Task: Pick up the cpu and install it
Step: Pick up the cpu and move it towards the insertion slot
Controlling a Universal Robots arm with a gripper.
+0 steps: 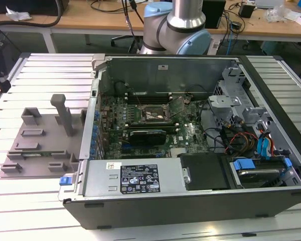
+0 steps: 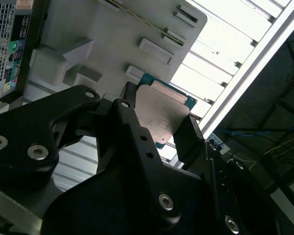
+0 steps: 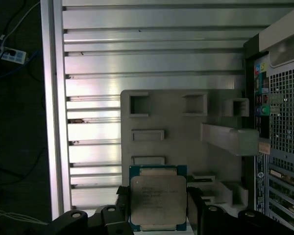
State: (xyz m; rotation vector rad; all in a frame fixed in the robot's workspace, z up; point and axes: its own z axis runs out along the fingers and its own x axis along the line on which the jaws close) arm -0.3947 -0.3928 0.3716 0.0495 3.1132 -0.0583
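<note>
The cpu (image 3: 158,198) is a flat square chip with a silvery top plate and a blue-green rim. It sits between the black fingers of my gripper (image 3: 158,216), which is shut on it. In the second wrist view the cpu (image 2: 161,115) is clamped from two sides by the fingers (image 2: 129,122), well above the grey plastic tray (image 2: 112,34). The tray (image 3: 176,142) lies far below on the slatted table. In the exterior view the open computer case holds the motherboard with its black socket frame (image 1: 153,114).
The grey tray (image 1: 40,145), with an upright post, lies at the exterior view's left of the computer case (image 1: 190,196). Cables, a drive cage and blue connectors fill the case's right part. The arm's base (image 1: 178,25) stands behind the case. The slatted table's edge (image 3: 51,122) borders a dark floor.
</note>
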